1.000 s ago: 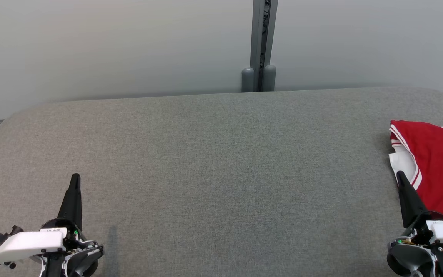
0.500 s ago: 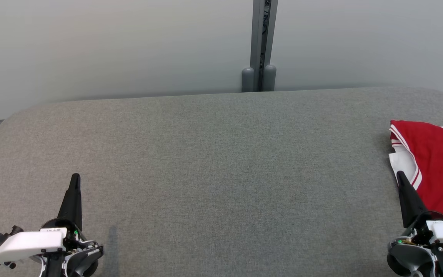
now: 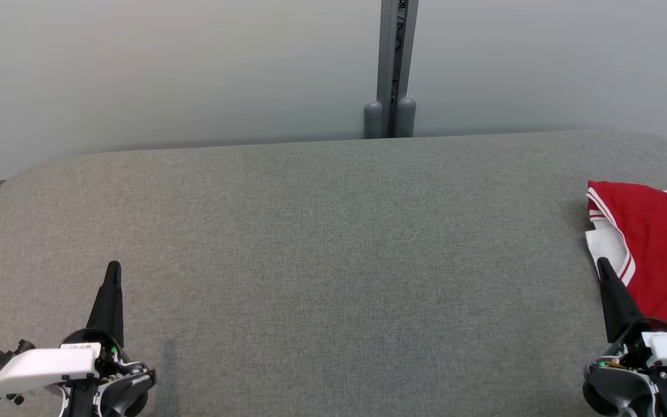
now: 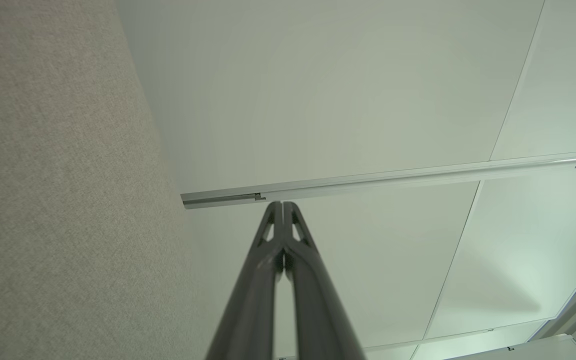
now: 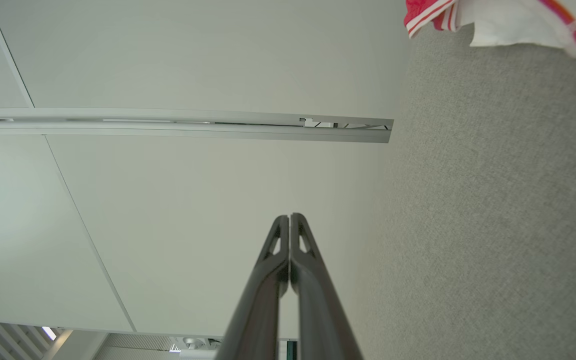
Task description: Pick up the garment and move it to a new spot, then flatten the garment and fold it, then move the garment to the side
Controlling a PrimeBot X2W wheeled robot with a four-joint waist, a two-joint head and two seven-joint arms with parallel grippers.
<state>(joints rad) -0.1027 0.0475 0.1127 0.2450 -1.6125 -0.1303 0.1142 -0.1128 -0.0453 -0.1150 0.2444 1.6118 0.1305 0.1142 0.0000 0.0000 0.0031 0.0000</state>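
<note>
Both arms sit low at the near edge of the grey fabric-covered worktop (image 3: 333, 260), and neither is at work on anything. The left pincer (image 3: 113, 266) is pressed fully together with nothing between its fingers, and bare worktop lies ahead of it and to its inner side. The right pincer (image 3: 602, 263) is likewise pressed together and empty. The red garment with white striped trim (image 3: 658, 255) lies just ahead of that pincer and to its outer side, and well apart from the left pincer. In the head view the right tip crosses the garment's near white edge. The right wrist view shows the cloth beyond the tips and off to one side, so the pincer seems to stand clear of it rather than touch it. The garment lies in a compact shape with fairly straight edges at the side of the worktop, partly cut off by the view's border. That would fit a garment already folded and set aside, with nothing left but to rest the arms. It could equally be waiting for the first pick-up; its hidden part leaves that open.
</note>
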